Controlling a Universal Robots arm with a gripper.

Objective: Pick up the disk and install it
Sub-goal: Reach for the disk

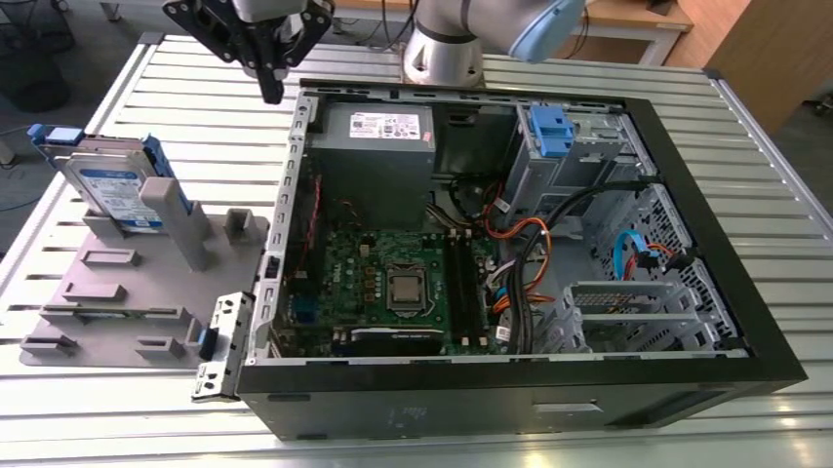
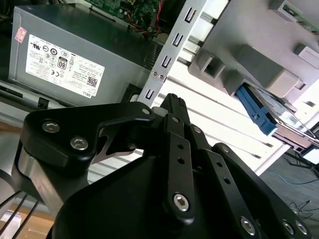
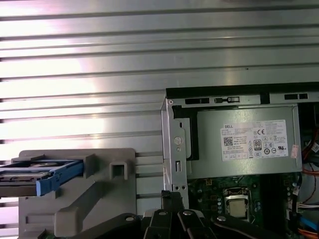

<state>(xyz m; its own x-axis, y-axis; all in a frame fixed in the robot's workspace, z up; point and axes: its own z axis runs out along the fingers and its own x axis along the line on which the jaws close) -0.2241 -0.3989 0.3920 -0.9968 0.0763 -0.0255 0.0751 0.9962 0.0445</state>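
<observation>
The disk (image 1: 111, 185) is a silver drive in a blue carrier. It stands on edge in a slot of the grey holder (image 1: 131, 292) at the exterior view's left. In the first wrist view the disk (image 3: 35, 177) shows edge-on, and in the second wrist view its blue frame (image 2: 256, 113) sticks out from the holder. My black gripper (image 1: 271, 90) hangs above the slatted table just outside the far left corner of the open computer case (image 1: 521, 390). Its fingers are pressed together with nothing between them. It is well apart from the disk, to the disk's right and farther back.
The case holds a grey power supply (image 1: 377, 132) at the far left, a green motherboard (image 1: 390, 283), cables, and a blue carrier (image 1: 553, 132) in the drive bay at the far right. The arm's base (image 1: 443, 49) stands behind the case. The ribbed metal table (image 1: 209, 78) surrounds everything.
</observation>
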